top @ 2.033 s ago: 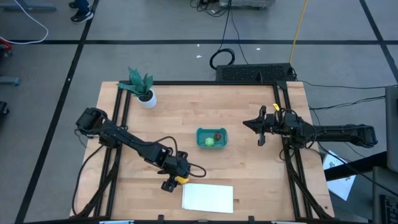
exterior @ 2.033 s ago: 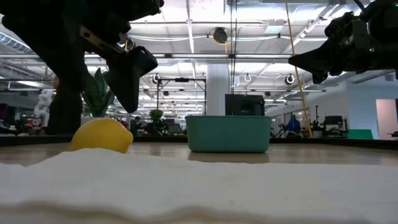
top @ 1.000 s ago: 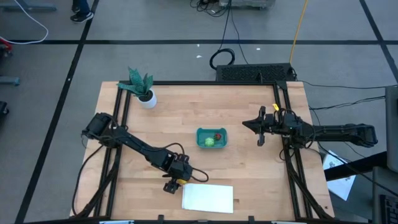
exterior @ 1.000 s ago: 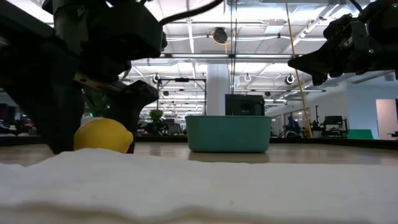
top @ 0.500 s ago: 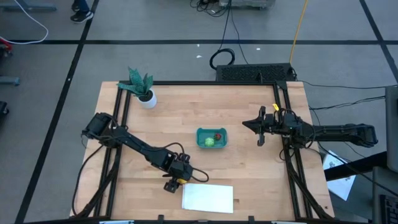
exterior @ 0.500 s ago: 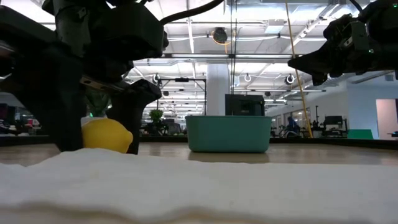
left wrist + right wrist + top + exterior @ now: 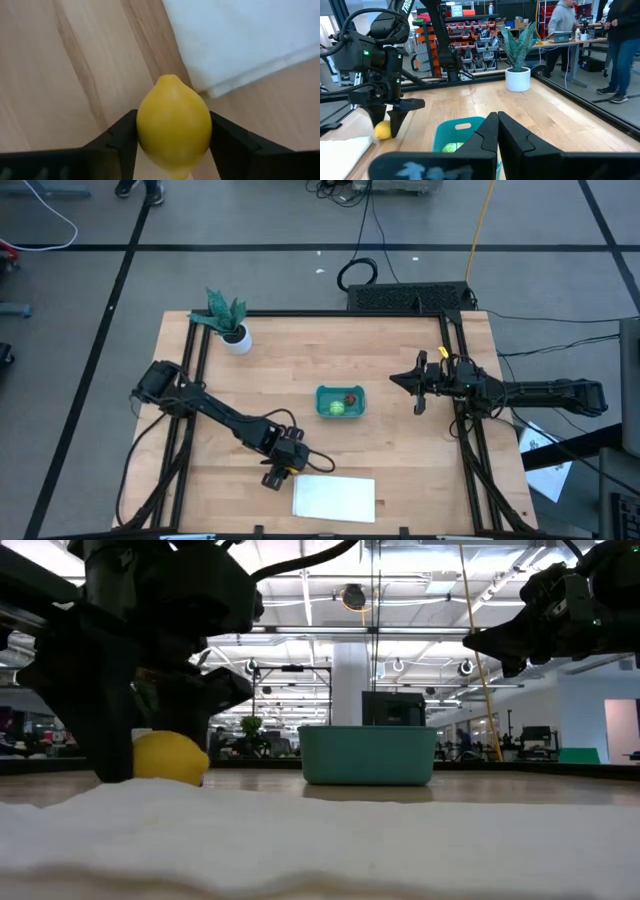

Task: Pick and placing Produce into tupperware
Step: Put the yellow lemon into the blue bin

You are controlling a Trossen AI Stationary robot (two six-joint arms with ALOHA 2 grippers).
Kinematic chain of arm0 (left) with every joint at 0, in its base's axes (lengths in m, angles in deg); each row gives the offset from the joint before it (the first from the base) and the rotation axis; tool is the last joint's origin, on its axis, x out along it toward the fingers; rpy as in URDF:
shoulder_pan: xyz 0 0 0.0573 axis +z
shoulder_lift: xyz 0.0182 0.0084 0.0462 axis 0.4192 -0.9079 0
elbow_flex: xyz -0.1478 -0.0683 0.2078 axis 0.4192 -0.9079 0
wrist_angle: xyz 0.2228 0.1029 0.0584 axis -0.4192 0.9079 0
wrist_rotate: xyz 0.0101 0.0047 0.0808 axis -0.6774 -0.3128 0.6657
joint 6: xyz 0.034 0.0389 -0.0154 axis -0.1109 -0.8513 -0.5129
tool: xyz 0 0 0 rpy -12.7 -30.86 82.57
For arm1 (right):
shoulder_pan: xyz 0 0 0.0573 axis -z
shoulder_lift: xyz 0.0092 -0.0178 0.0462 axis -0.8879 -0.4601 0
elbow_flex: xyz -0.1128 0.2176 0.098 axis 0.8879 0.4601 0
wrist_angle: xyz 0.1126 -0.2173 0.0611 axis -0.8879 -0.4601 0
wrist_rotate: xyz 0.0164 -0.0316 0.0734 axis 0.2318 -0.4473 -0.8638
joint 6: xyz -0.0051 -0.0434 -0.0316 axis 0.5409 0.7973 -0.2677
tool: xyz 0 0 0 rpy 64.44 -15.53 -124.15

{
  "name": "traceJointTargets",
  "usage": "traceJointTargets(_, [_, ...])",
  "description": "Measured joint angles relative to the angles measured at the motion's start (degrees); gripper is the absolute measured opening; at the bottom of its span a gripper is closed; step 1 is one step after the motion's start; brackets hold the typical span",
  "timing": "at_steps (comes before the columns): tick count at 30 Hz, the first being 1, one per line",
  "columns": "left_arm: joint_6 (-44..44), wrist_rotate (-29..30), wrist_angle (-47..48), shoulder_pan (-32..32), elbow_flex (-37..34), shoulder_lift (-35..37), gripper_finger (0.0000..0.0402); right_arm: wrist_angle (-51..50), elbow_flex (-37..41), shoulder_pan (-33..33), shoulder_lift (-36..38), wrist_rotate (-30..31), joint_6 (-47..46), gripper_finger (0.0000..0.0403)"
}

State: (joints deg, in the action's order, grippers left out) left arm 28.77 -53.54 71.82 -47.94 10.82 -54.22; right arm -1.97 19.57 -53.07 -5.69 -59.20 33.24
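Wooden table; left gripper clamps lemon beside white sheet; right gripper closed.

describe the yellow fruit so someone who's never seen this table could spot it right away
Start at the flat white sheet lying at the near edge of the wooden table. Just off its left corner, the left gripper straddles a small lemon, one finger on each side. It is the only yellow piece; the green and red ones lie in the teal tub mid-table.
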Motion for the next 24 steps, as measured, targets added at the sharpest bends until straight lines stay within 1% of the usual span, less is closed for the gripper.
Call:
traceJointTargets(3, [-0.62,0.0,1.65,0.0,-0.02,0.96,0.0192,0.0,0.02,-0.02,0.0,0.0,0.0,0.0])
traceJointTargets(7, [-1.48,0.14,2.28,0.04,-0.02,4.33,0.0217,0.02,0.0,-0.02,-0.01,0.0,0.0,0.0])
traceJointTargets(10, [-1.9,1.49,3.75,0.05,-0.03,7.62,0.0227,0.02,0.0,-0.02,-0.02,0.0,0.02,0.0])
traceJointTargets(13, [-2.06,2.59,4.62,0.47,-0.02,11.24,0.0223,0.14,0.0,-0.01,-0.04,0.0,0.04,0.0])
traceJointTargets(19, [-1.57,2.99,7.99,2.48,-0.02,16.52,0.0199,0.46,0.0,0.0,-0.13,0.02,0.04,0.0])
traceJointTargets(21, [-1.82,3.06,7.61,3.37,-0.02,17.82,0.0199,0.46,0.02,-0.02,-0.15,0.0,0.04,0.0])
traceJointTargets(24, [-2.95,3.1,8.51,4.33,-0.07,20.22,0.021,0.39,0.02,0.0,-0.17,0.02,0.04,0.0])
